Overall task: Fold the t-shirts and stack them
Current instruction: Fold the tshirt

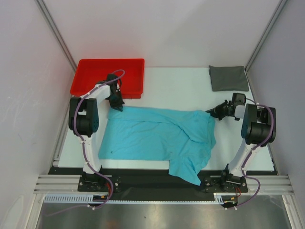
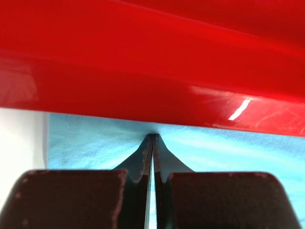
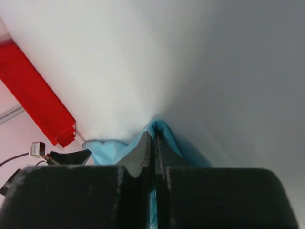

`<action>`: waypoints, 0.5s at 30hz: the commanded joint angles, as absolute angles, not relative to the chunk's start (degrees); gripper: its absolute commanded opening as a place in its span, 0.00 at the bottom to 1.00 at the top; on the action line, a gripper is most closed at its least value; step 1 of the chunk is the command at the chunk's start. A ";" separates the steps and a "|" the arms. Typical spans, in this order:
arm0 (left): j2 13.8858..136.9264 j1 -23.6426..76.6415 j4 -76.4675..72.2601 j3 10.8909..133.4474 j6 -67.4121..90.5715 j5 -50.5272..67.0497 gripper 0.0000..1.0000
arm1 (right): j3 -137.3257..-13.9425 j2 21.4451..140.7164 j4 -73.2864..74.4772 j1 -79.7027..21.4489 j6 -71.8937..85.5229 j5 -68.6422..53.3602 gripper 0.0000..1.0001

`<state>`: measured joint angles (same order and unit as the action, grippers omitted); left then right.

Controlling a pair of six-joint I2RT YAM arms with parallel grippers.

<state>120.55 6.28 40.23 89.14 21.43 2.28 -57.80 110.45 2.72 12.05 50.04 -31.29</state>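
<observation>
Had a white left arm (image 1: 85,119) and white right arm (image 1: 257,126) with fat black joints. Wore thin purple cables (image 1: 86,151). Ended in a black left gripper (image 2: 151,139) and black right gripper (image 3: 153,136).

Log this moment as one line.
left gripper: shut on turquoise t-shirt, far-left corner; right gripper: shut on it, far-right corner; grey t-shirt: folded, far right; red tray: far left

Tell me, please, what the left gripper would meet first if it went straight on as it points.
Probably the turquoise shirt and the table right under the left gripper, which is shut on the shirt; depth is unclear.
</observation>
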 commanded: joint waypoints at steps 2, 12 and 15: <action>123.31 4.92 38.67 89.38 20.74 0.18 0.04 | -50.03 104.60 -9.65 13.44 49.92 -26.37 0.00; 123.40 4.66 38.41 89.47 20.48 -1.06 0.03 | -50.52 105.55 -15.04 16.17 42.28 -29.26 0.00; 123.31 4.66 38.41 89.47 20.39 -0.97 0.03 | -54.21 107.13 -11.36 16.44 39.12 -29.27 0.00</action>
